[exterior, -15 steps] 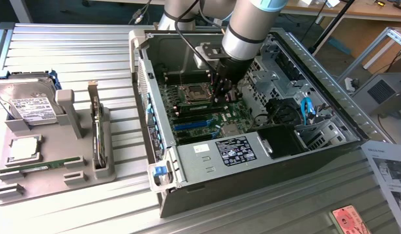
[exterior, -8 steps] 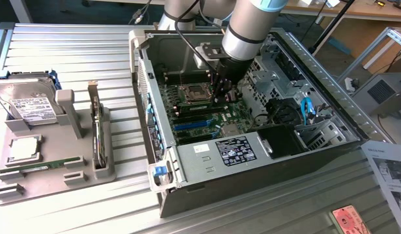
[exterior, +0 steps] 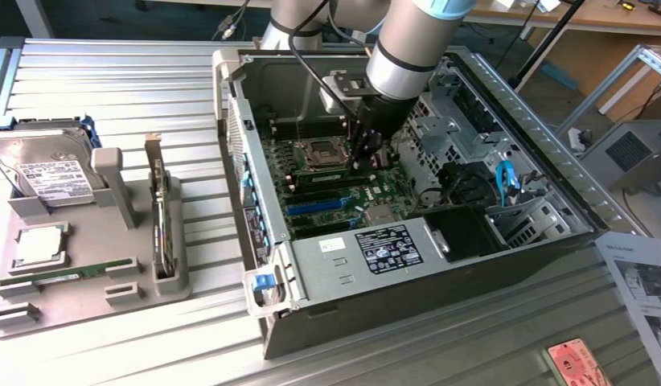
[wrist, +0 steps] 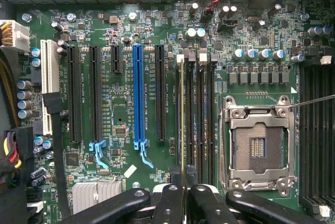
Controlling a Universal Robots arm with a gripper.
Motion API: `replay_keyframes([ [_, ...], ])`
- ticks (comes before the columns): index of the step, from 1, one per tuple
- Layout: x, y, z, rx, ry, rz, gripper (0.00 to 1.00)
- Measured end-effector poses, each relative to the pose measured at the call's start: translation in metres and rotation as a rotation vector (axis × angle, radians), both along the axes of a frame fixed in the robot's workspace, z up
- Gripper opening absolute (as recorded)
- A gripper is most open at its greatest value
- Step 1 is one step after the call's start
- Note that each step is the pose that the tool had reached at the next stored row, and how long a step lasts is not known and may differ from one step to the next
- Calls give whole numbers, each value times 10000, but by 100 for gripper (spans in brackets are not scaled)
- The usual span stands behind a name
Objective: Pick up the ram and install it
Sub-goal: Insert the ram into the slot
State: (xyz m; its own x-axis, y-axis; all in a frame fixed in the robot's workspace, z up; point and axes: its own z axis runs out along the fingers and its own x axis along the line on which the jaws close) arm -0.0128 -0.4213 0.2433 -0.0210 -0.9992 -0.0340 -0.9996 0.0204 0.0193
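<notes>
Ribbed metal counter, open computer case on it. Inside, hand pinched tight on the ram, gripped edge-on, long axis in line with the black memory slots beside the CPU socket. Seated or just above: unclear.

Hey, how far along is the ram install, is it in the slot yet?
Done: the ram is picked up; the gripper is shut on it inside the computer case. In hand: the stick stands edge-on, lined up along the memory slots beside the empty CPU socket. Left: whether it is fully seated I cannot tell, and the gripper has not yet let go.
</notes>
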Motion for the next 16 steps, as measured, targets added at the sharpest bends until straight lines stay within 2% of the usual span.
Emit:
replay_keyframes([
  [12, 19, 0, 0, 0, 0, 0, 12],
  [16, 27, 0, 1, -1, 45, 1, 12],
])
